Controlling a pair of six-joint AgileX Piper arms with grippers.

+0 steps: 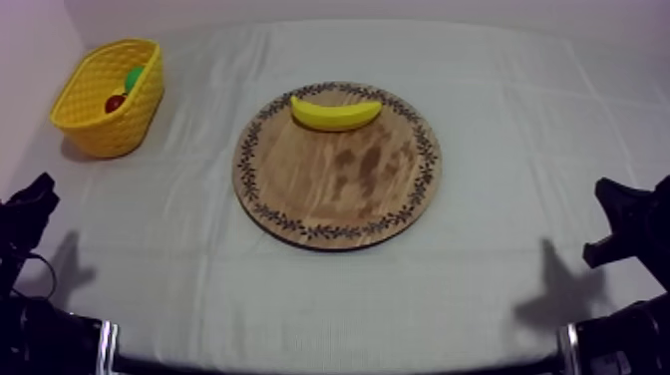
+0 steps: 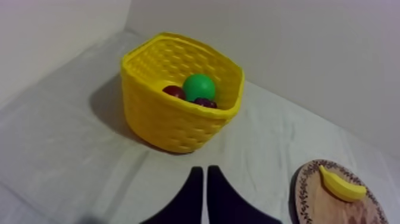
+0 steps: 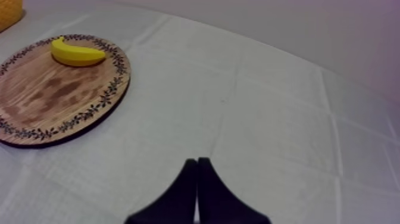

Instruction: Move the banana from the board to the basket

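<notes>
One banana [image 1: 336,113] at the board's [image 1: 339,204] far edge, basket [image 1: 100,125] at the table's [image 1: 508,110] far left corner holding a small red fruit [image 2: 174,91], left gripper [image 2: 204,170] and right gripper [image 3: 196,161] closed, empty

1. Basket [image 2: 178,113]: on the cloth [image 1: 499,289], straight ahead of the left gripper [image 2: 202,170] jaws, a little to their left.
2. Toy fruit [image 2: 198,87]: several pieces in the basket, touching one another.
3. Board [image 3: 59,101]: flat on the cloth, ahead and left of the right gripper [image 3: 197,159] jaws, ahead and right of the left jaws.
4. Banana [image 1: 336,113]: on the board, by the rim farthest from both pairs of jaws.
5. Basket and board: well apart, with the basket beyond the board from the right jaws.
</notes>
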